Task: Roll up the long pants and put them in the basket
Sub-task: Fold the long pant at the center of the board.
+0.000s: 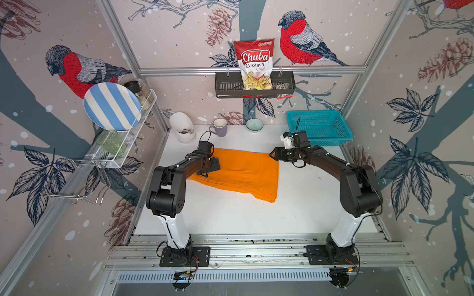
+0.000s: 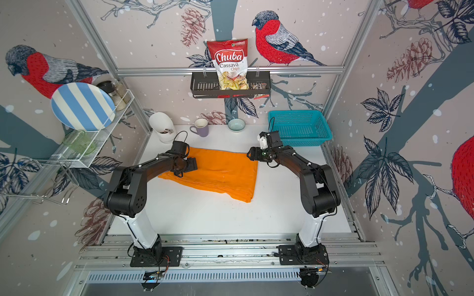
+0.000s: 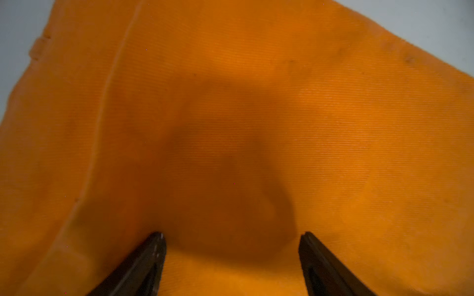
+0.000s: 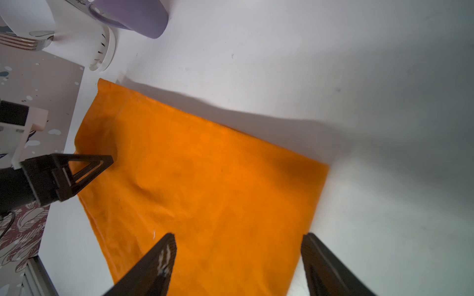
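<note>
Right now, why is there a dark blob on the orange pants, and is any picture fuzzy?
Left wrist view: it's a shadow on the pants, ahead of the open fingers; everything looks soft. Right wrist view: a grey shadow lies on the table beside them. Both top views: sharp and evenly lit.

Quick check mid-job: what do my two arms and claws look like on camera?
The left arm and right arm are black with white lower links, black base plates and thin black cables looping at the wrists. The left claw and right claw each have two black tapered fingers.
</note>
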### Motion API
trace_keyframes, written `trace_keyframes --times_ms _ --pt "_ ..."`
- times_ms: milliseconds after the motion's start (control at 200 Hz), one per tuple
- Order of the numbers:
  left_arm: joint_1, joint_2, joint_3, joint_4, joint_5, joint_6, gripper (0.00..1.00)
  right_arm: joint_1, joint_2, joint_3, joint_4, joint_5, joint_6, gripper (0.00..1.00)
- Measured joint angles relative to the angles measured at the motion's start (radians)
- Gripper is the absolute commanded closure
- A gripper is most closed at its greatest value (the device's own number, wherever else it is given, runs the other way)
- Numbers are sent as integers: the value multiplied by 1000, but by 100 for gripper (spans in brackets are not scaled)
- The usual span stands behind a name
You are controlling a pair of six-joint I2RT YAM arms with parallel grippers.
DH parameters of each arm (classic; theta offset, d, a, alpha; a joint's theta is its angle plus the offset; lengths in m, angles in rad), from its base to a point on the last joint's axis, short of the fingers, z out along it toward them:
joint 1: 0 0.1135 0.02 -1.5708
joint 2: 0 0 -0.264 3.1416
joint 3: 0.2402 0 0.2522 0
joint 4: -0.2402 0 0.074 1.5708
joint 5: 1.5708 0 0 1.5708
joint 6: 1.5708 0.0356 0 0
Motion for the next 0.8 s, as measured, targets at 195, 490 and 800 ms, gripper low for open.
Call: trace_keyframes --times_ms 195,490,800 --pt "-131 -150 -44 -8 -67 -85 10 23 163 175 -28 -8 -57 20" --pt "-296 -395 -336 33 -69 -322 7 64 301 343 -52 16 -181 14" --pt "-290 -379 -469 306 102 -471 5 65 418 438 -99 1 -238 17"
